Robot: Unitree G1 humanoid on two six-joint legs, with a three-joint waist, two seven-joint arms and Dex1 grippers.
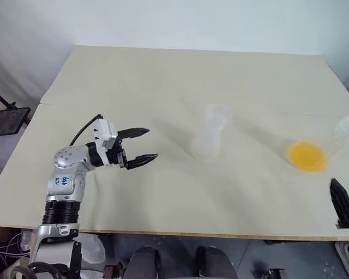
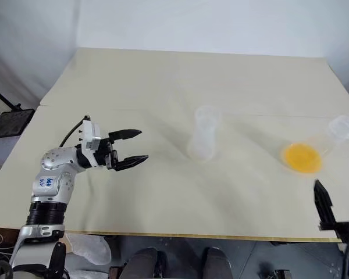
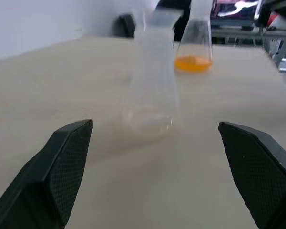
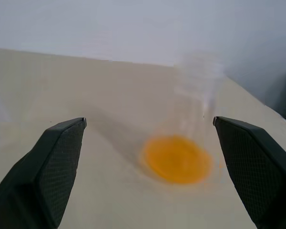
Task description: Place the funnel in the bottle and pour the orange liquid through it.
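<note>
two grippers are over the table [image 1: 163, 75], both empty with fingers spread wide. the left gripper [image 1: 138, 145] reaches in from the near left on a bent arm, roughly level, pointing right toward the bottle [image 1: 209, 136]. the right gripper [image 2: 337, 200] is cut off at the near right corner, its black fingers rising just short of the flask [image 1: 323, 148]. the bottle stands upright mid-table, frosted white, well apart from both grippers. whether the clear funnel sits in its neck is too faint to tell. further right the clear flask holds the orange liquid [image 1: 307, 157], a bright shallow pool in its wide base.
</note>
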